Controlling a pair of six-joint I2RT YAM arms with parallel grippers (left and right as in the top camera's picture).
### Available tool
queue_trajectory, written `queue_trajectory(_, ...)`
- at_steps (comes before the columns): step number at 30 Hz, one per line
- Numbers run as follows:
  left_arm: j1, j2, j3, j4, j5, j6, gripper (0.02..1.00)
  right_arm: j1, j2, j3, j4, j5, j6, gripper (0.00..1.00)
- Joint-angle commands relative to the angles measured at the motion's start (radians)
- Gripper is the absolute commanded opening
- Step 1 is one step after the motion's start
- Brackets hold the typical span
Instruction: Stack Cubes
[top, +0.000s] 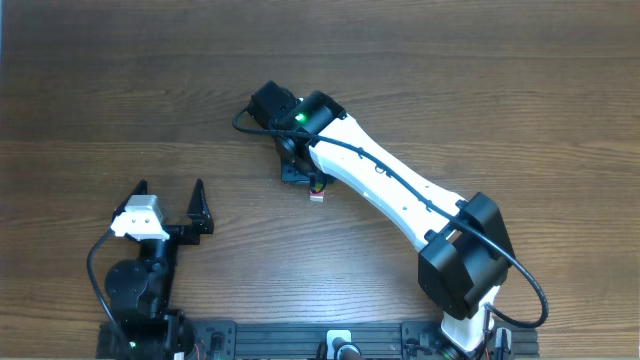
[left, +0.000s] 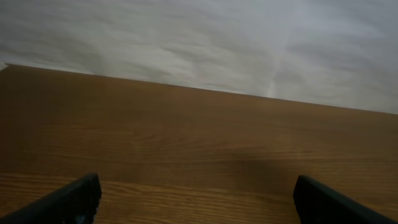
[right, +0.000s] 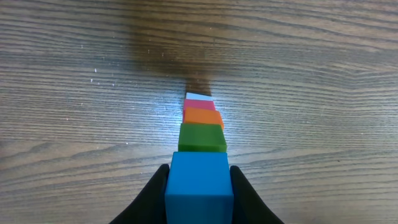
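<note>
- Pinching the blue cube (right: 199, 186) on two opposite side faces with the right tool (right: 199, 177), closed snugly on it, top and bottom faces kept free for a flat seat.
- Held squarely over the green cube (right: 202, 138), itself above the orange cube (right: 203, 117), red cube (right: 199, 104) and white cube (right: 199, 96); touching or just above, impossible to tell from overhead.
- Showing each lower cube a little past the one above, whether from viewing angle or a slight lean, unclear.
- Standing near the middle of the bench (top: 500, 100).
- Parked by its own base, well apart from the cubes: left tool (top: 170, 190), spread wide, holding nothing, probably to stay out of the way.
</note>
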Motion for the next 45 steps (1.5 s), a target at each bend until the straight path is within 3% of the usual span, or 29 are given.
queue_trajectory(1,0.004,-0.006,-0.005,-0.001,0.006,0.014,1.000,0.007,0.022,0.025,0.003,-0.003,0.000,0.009)
queue_trajectory(45,0.004,-0.006,-0.005,-0.001,0.006,0.014,1.000,0.005,0.035,0.000,0.014,-0.005,0.004,0.084)
